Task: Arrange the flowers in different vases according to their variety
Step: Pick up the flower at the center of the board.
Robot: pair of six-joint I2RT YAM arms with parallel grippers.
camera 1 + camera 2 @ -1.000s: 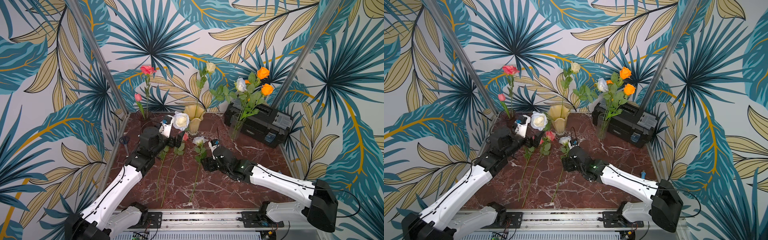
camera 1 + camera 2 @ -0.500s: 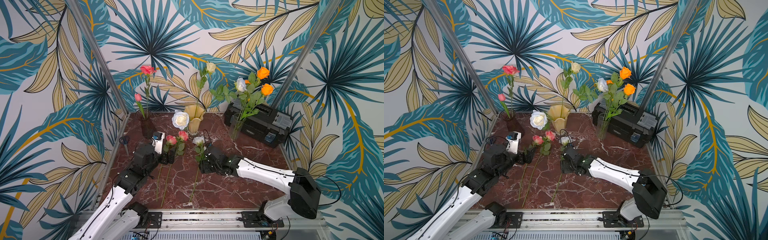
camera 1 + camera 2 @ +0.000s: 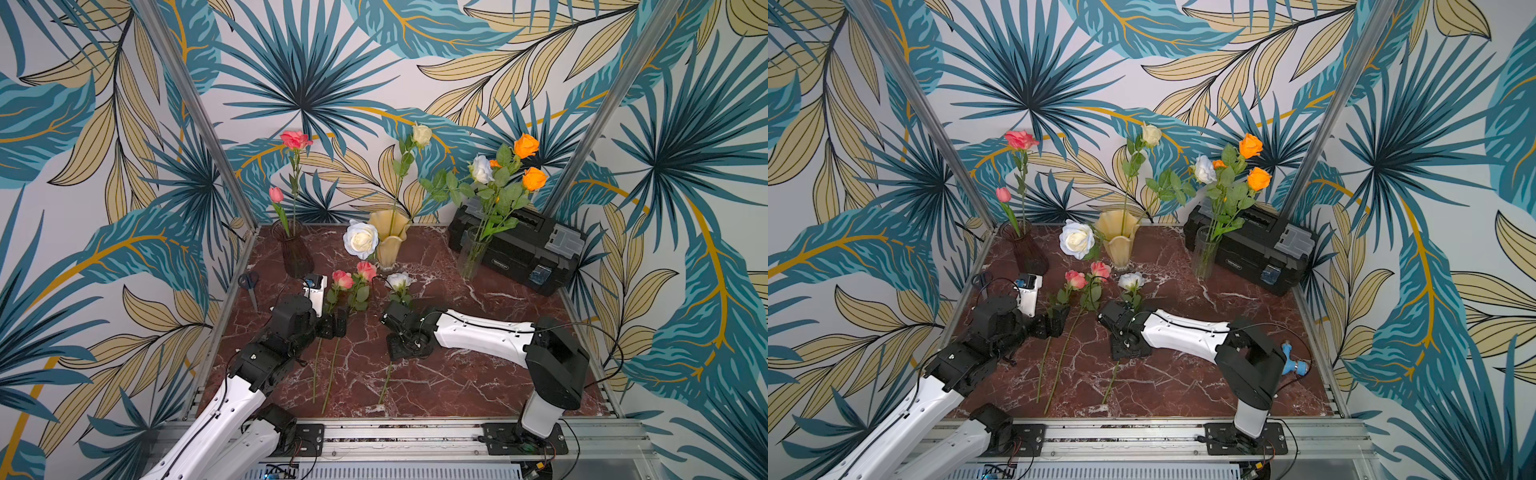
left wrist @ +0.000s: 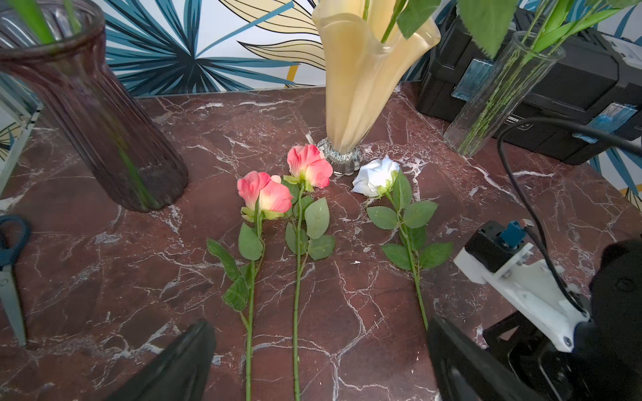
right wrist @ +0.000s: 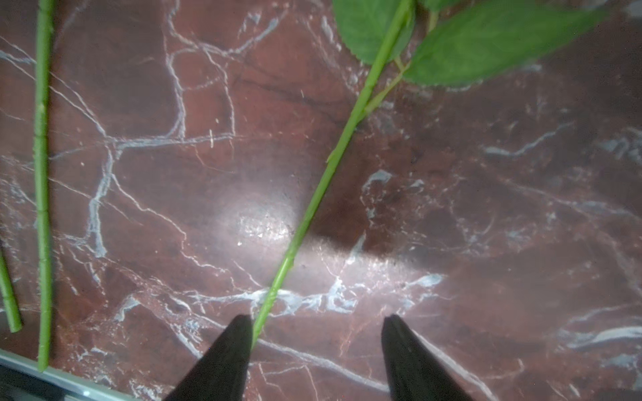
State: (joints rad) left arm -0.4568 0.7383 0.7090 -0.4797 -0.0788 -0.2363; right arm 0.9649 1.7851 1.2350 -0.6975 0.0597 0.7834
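A pink rose (image 3: pixel 343 279), a second pink rose (image 3: pixel 366 270) and a white rose (image 3: pixel 399 281) lie flat on the red marble worktop (image 3: pixel 478 374). Their long axes run front to back and nearly parallel. The heads point toward the back wall and the cut ends toward the front rail. The two pink stems lie just beside each other on the left; the white rose lies apart to their right. The left tool (image 3: pixel 332 326) stands wide open over the two pink stems, which pass between its fingers (image 4: pixel 180 361) in the left wrist view. The right tool (image 5: pixel 318 319) points down at the white rose's stem (image 5: pixel 333 156) with its jaws partly apart. The stem passes below one fingertip and is not clamped. At the back, the purple ribbed vase (image 3: pixel 296 253) holds a tall pink rose (image 3: pixel 295 140) and a pink bud (image 3: pixel 276 194), stems upright and heads up. The cream-yellow vase (image 3: pixel 390 241) holds an upright cream rose (image 3: pixel 422 134). A large white rose (image 3: pixel 360 240) has its head just beside that vase. The clear glass cylinder (image 3: pixel 471 253) holds orange roses (image 3: pixel 525 145) and a pale white rose (image 3: pixel 481 168), heads up. Behind it sits a black toolbox (image 3: pixel 523 245); its white front lettering is too small to read. Blue-handled scissors (image 3: pixel 248 282) lie at the left edge.
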